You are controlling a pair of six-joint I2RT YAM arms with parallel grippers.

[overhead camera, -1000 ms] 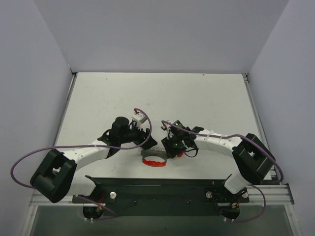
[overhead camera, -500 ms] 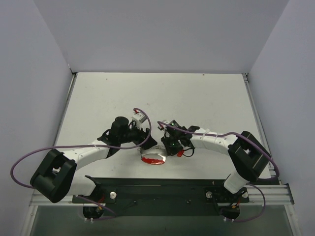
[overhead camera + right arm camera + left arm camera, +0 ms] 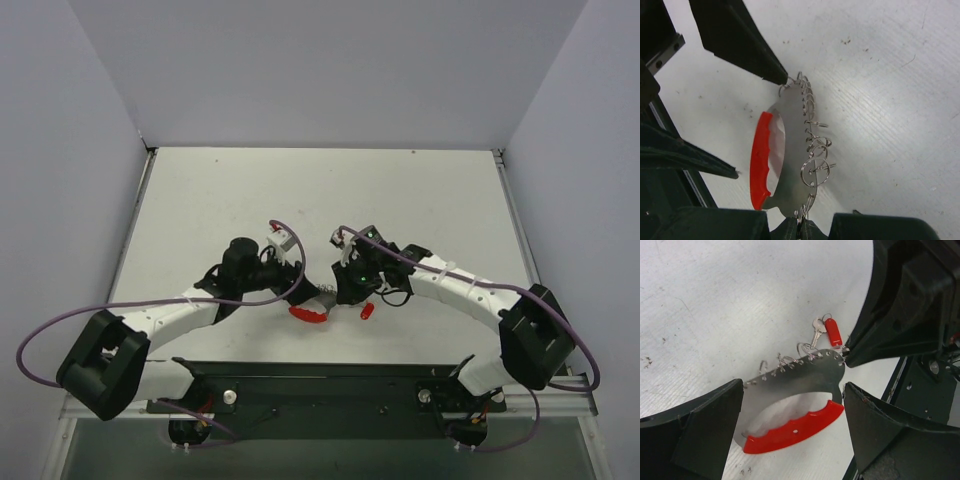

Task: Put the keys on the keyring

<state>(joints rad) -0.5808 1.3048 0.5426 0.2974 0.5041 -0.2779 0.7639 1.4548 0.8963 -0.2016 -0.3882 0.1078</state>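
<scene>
Right hand (image 3: 801,227) clamped on keyring (image 3: 795,145) end, left hand (image 3: 792,390) spread apart; thin pinch could slip, dropping it near key (image 3: 832,332), upper centre-right.

The keyring (image 3: 795,375), red arc plus grey loop-fringed edge, sits near 1 tiny red-headed key (image 3: 832,332).

Table (image 3: 320,190): open toward 12 o'clock.
Keyring (image 3: 311,313) flanks: left gripper (image 3: 302,295) at 10 o'clock, right gripper (image 3: 339,297) at 2 o'clock.
</scene>
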